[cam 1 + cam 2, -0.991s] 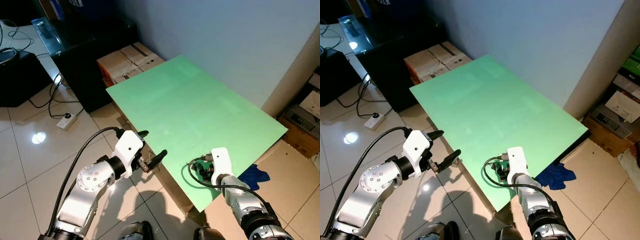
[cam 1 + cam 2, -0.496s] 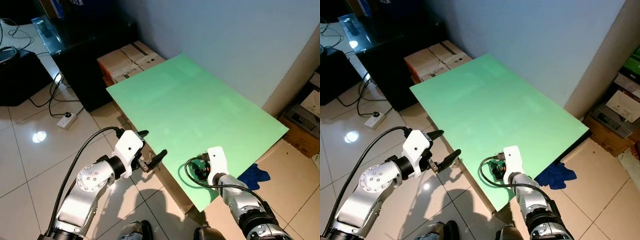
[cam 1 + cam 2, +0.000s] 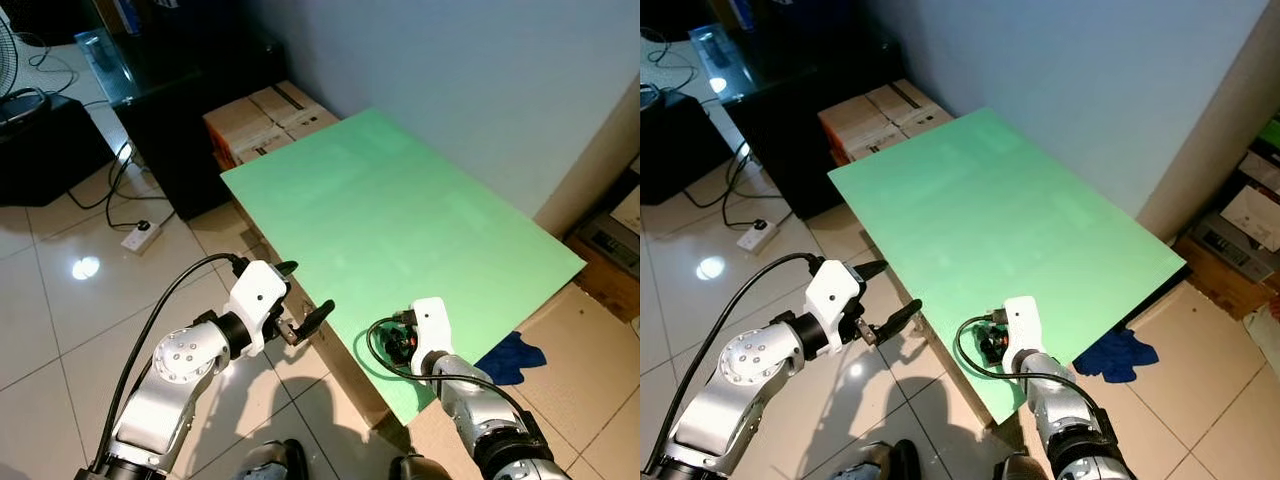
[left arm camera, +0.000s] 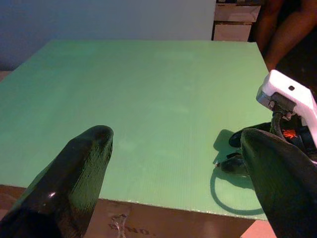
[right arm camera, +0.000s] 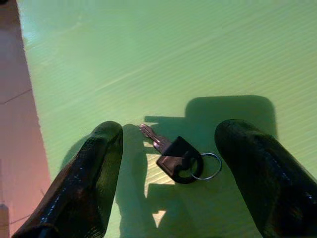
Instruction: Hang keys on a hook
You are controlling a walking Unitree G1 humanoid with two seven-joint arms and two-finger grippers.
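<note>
Over the last second your right gripper (image 5: 168,148) shifts a little along the near edge of the green tabletop (image 3: 400,220), and its jaws now straddle the key (image 5: 171,153) — released, one finger on each side, neither touching it. The key lies flat on the tabletop between the jaws, black head and ring toward one finger, blade pointing toward the other and away from the wrist. The whole head view also drifts slightly, so part of the shift is camera motion, not arm motion.

Your left gripper (image 3: 300,320) stays put just off the tabletop's near edge, jaws released and holding nothing.

Reading: alignment for the pick looks done; you are at the pre-grasp step. Next move likely a short descent, then close — the flat key may slide rather than lift. I can make out no hook in these views.
</note>
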